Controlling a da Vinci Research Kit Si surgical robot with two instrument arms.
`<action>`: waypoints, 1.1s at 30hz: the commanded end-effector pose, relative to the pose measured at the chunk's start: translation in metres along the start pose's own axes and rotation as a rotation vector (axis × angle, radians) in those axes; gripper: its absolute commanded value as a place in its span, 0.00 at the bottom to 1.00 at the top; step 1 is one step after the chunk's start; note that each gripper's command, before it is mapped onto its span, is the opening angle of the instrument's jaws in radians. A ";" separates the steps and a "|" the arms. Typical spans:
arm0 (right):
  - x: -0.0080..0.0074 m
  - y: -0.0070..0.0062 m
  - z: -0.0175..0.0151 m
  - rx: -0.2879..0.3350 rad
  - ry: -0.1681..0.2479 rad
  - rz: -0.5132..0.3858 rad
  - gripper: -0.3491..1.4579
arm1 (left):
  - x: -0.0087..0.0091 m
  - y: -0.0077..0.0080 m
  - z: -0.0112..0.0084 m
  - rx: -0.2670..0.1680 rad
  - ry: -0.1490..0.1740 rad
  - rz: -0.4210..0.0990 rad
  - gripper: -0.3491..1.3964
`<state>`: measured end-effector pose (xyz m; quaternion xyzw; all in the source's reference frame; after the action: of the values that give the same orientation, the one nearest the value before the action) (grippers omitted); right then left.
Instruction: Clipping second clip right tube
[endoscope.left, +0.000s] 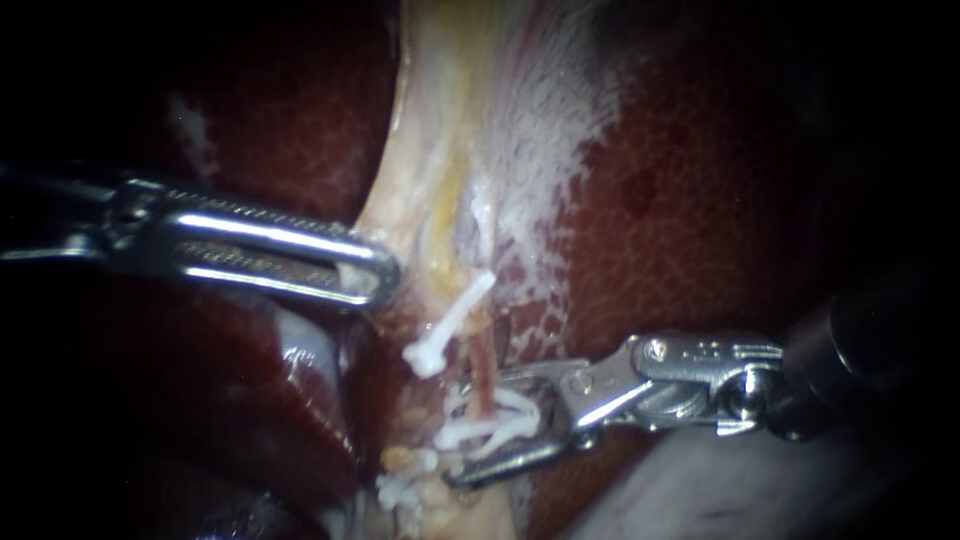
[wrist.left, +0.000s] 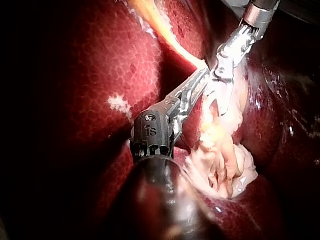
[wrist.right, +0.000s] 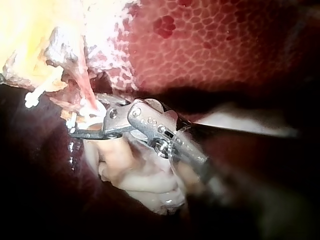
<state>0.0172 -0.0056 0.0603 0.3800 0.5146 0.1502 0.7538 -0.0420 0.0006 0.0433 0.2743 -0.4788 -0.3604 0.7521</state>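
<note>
While at tube (endoscope.left: 484, 372) — clip (endoscope.left: 503, 430), liver (endoscope.left: 700, 200) behind

Dark red, pale honeycomb mottling: liver (endoscope.left: 700, 200). Cream with yellow streak: pale tissue (endoscope.left: 440, 150) at left instrument (endoscope.left: 380, 272) jaws. Reddish-brown: tube (endoscope.left: 484, 375) between right instrument (endoscope.left: 478, 428) jaws. White: clip (endoscope.left: 515, 402) held there. Bright silver: both instruments; cross-ridged: left jaws.

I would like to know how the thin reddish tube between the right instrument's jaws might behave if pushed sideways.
The tube looks thin against the right instrument and its clip, so it would probably bend rather than resist. The liver glistens, so the tube may be slippery. So slender, it might tear if tugged.
</note>
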 end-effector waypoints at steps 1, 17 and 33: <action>0.0001 0.0000 -0.0002 0.002 -0.002 -0.001 0.47 | 0.0000 0.0002 0.0000 0.002 -0.001 0.000 0.00; -0.0002 0.0009 -0.0011 0.006 -0.003 0.010 0.22 | 0.0001 0.0010 0.0001 -0.003 -0.002 0.000 0.00; -0.0015 0.0012 -0.0023 0.004 -0.029 0.005 0.00 | 0.0001 0.0011 0.0002 -0.004 -0.003 0.000 0.00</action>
<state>0.0147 -0.0048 0.0619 0.3849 0.5030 0.1453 0.7601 -0.0419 0.0011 0.0443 0.2725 -0.4790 -0.3618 0.7519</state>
